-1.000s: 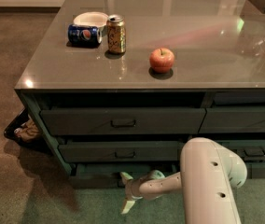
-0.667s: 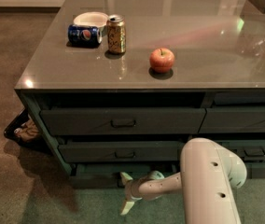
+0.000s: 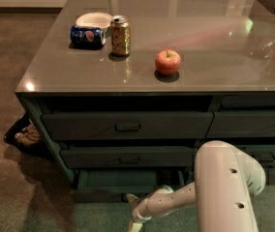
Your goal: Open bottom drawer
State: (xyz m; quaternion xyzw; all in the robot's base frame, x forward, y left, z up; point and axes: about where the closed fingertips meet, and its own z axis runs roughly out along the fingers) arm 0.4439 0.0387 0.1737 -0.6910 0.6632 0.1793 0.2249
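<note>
The bottom drawer is the slim lowest one of the left stack. It stands pulled out a little, so a strip of its flat teal-green inside shows behind its dark front. My gripper is low in front of the middle of that front, just above the floor. Its two light fingers stand apart, one above the other, with the upper fingertip at the front's lower edge. The drawer's centre pull is hidden behind the gripper. My white arm comes in from the lower right.
Above are the middle drawer and the top drawer, both shut; the right-hand stack is beside them. On the counter stand an apple, a gold can, a lying blue can and a white bowl. A black bin sits on the floor at left.
</note>
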